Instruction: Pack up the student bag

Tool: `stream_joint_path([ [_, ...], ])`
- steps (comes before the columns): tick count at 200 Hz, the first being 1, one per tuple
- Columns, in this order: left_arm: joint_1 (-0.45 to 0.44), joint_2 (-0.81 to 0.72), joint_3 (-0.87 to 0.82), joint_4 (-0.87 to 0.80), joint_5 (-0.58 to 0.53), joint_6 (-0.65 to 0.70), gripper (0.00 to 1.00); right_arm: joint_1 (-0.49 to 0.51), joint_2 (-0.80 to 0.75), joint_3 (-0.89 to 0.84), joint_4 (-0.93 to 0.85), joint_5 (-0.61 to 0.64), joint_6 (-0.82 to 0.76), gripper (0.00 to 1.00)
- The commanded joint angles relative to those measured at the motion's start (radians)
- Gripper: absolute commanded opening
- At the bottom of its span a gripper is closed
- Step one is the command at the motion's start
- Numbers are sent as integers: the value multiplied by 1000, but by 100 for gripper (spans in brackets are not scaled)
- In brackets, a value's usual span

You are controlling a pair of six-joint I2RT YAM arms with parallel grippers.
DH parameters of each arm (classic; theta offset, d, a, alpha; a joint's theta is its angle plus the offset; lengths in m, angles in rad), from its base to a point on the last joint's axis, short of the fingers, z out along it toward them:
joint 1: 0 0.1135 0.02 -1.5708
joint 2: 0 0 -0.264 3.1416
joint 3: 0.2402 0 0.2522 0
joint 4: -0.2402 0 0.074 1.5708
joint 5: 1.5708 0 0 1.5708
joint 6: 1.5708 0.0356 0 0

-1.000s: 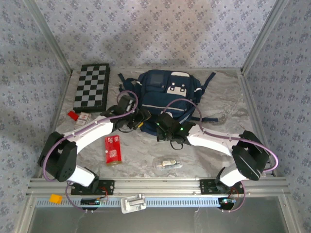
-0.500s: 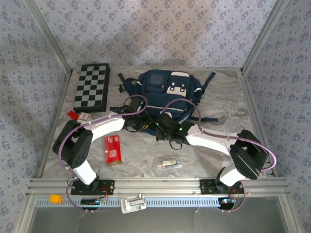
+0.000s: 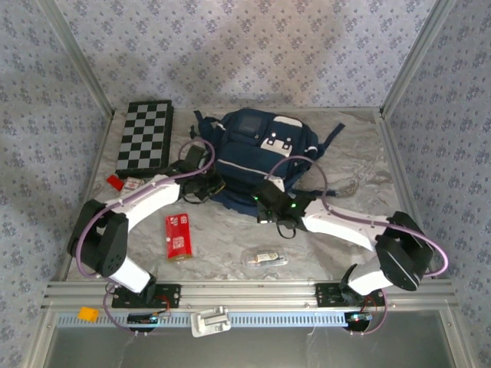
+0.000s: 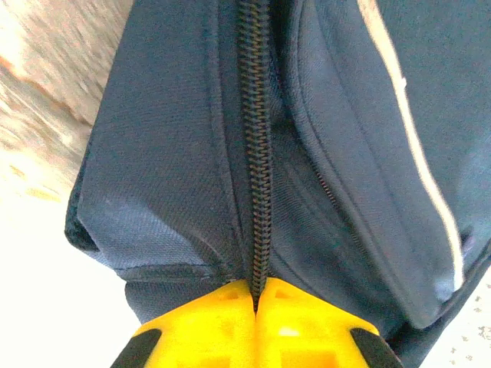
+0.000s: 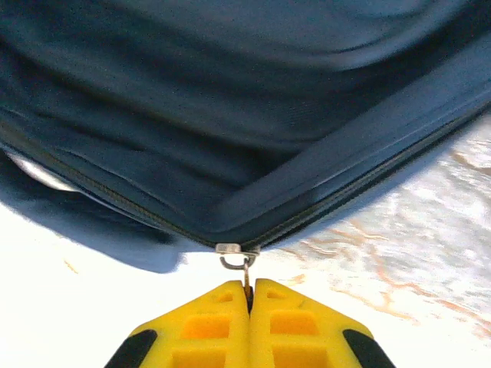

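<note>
I note left gripper [image 4: 255, 295] newly clenched, seemingly pinching zipper seam [image 4: 255, 153] of student bag [image 3: 253, 149]; right gripper [image 5: 249, 295] stays clamped on zipper pull [image 5: 235, 257].

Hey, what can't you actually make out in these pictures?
- Inside the student bag: top view, closed fabric hides it.
- What the left fingers pinch, if anything: left wrist view, they cover the zipper end.
- The small wrapped item: top view, too small to identify.
- Tab of the zipper pull: right wrist view, buried between the right fingers.
</note>
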Motion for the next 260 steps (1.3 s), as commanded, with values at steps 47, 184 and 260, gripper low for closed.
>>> stream_joint_path([
  [47,162,37,79,17,-28,160,0,-97,-114,-92,-30,-98,-85,0],
  [184,-50,-189,-167,12,-29,-185,57,26,105,23,101,-137,-30,0],
  [260,-236,43,-56,130,-62,-327,45,32,113,35,89,-103,-28,0],
])
